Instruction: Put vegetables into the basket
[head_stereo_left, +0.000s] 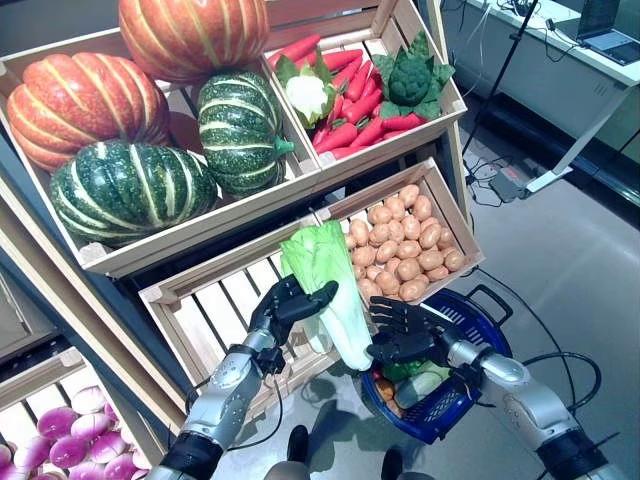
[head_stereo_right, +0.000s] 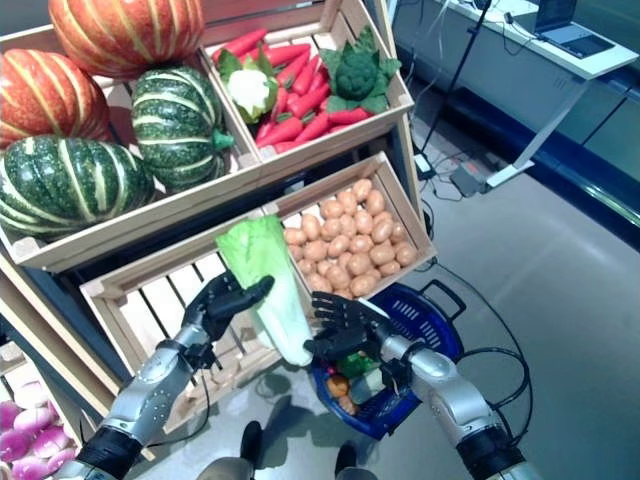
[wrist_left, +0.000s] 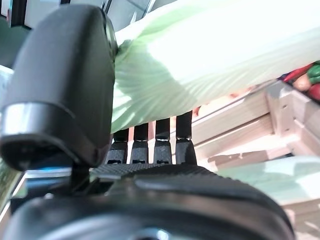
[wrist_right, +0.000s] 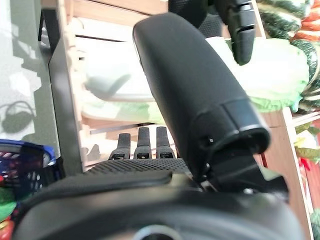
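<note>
Cabbage, a single napa head, hangs clamped in the left robot hand beside the blue basket, which already holds a few vegetables; judged so, the task is partly done. Four pumpkins sit above. Left wrist view: thumb and fingers curl round the pale leaves. Right wrist view: the right robot hand has straight fingers, holding nothing, near the cabbage.
</note>
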